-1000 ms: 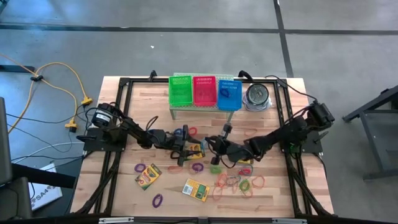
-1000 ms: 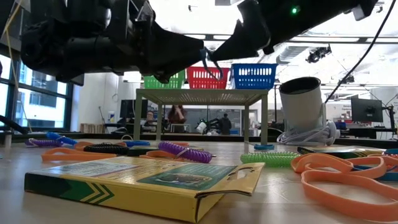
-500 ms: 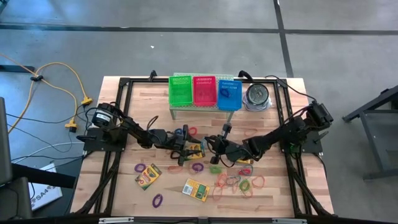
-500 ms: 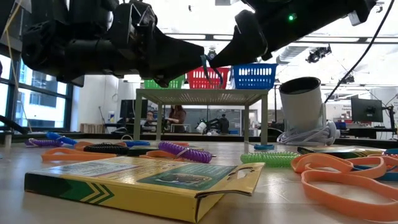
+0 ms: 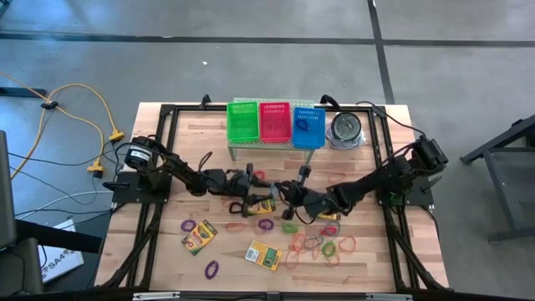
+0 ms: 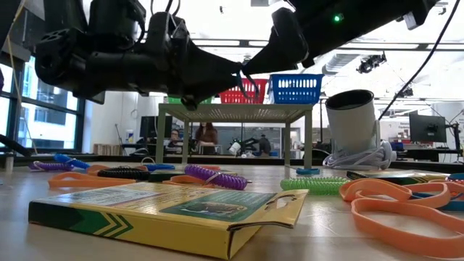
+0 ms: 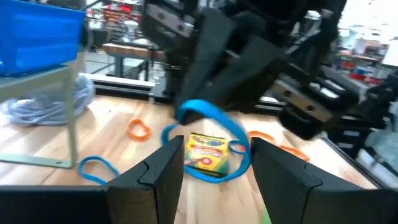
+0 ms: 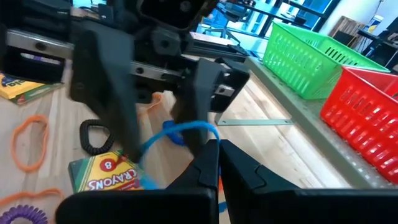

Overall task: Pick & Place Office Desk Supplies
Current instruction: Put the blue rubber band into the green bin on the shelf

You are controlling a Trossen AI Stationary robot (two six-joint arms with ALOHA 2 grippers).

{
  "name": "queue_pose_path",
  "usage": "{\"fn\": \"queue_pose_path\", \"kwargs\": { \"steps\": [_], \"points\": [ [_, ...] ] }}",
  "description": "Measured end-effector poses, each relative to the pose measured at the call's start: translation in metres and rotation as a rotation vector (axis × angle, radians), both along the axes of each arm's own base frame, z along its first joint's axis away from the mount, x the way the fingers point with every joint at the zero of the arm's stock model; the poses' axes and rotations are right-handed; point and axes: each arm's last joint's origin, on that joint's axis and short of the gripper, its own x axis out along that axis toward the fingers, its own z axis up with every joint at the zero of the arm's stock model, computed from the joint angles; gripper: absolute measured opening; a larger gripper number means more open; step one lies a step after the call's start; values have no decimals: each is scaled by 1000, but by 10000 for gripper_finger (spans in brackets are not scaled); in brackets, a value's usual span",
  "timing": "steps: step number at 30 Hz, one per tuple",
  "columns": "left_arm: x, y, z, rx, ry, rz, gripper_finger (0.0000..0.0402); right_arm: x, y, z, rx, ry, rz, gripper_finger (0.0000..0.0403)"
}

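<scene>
My left gripper [image 5: 261,197] is part open and level above the table's middle, over a yellow-and-green crayon box [image 7: 208,152]. Facing it from the right, my right gripper [image 5: 284,194] is shut on a thin blue rubber band [image 7: 208,115]. The band's loop hangs by my left gripper's open fingertips. Two more crayon boxes [image 5: 199,235] [image 5: 263,255] lie flat near the front edge. Loose bands [image 5: 322,247] are scattered on the wood to the front right. My left gripper's fingers are part open at the blue band, coming level from the table's left. The box lies on the table. My right gripper pinches the top of the blue band's loop [image 8: 208,131] between its shut fingertips, coming from the table's right and slanting slightly down. The loop hangs slack below them, between the two grippers.
On a low shelf at the far edge stand a green basket [image 5: 243,121], a red one [image 5: 274,122] and a blue one [image 5: 307,126], with a round metal tin [image 5: 344,130] to their right. A black coil band [image 8: 93,137] lies under the grippers.
My left gripper has rolled slightly about its own line, and its arm has swung a little toward the far edge. My right gripper has kept the blue band in place.
</scene>
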Motion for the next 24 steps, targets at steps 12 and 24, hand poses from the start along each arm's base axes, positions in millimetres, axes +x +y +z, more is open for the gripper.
{"fn": "queue_pose_path", "kwargs": {
  "steps": [12,24],
  "points": [
    [2,0,3,-1,-12,-6,177,1,-2,0,-1,1,-6,2],
    [2,0,1,-26,2,-8,19,0,-2,-1,0,8,1,2]
  ]
}}
